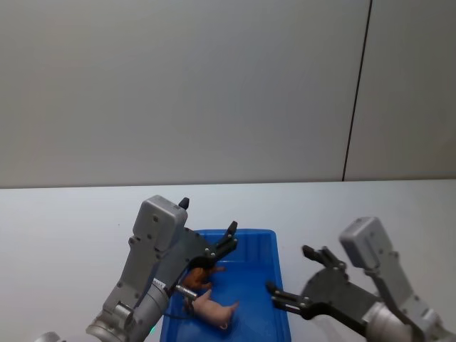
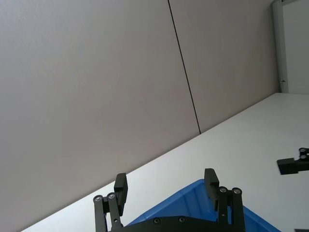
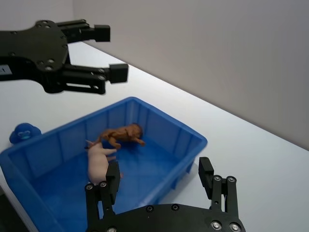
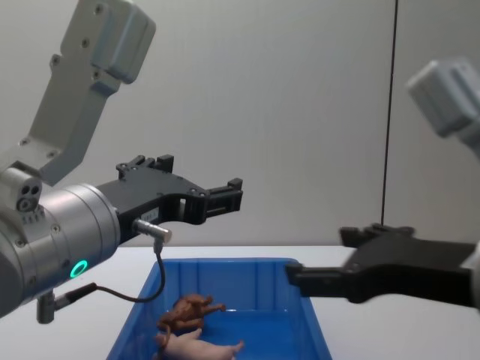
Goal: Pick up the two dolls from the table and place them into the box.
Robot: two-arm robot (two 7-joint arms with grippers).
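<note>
Left arm, large at the chest view's left edge, carries a green ring light [image 4: 77,268] on its grey wrist and a dark cable [image 4: 124,294] that loops down from a metal plug. Its left gripper [image 4: 234,195] hangs above the box [image 1: 279,285], over the box's left wall, with black fingers spread and nothing between them. In the right wrist view a small pale label [image 3: 4,70] sits on this gripper's body, too small to read. Right gripper [image 1: 290,269] hangs just beside the box's right wall, above the table [image 1: 64,228], its fingers likewise spread and empty. Both dolls lie on the box's blue floor. Lion [image 3: 123,133], brown and shaggy, lies on its side toward the far half. Pig [image 3: 98,162], pale pink, lies on its side nearer the robot, just beside the lion; whether the two touch cannot be told. Ribbed sloping walls enclose both figures. Outside the box, on the table to its left, rests a small blue shape [image 3: 21,133], rounded and darker than the box. Beyond the white tabletop stands a plain grey wall [image 1: 178,85], crossed by one dark upright seam [image 1: 358,92] on the right. No other writing can be read on the arms or the box.
</note>
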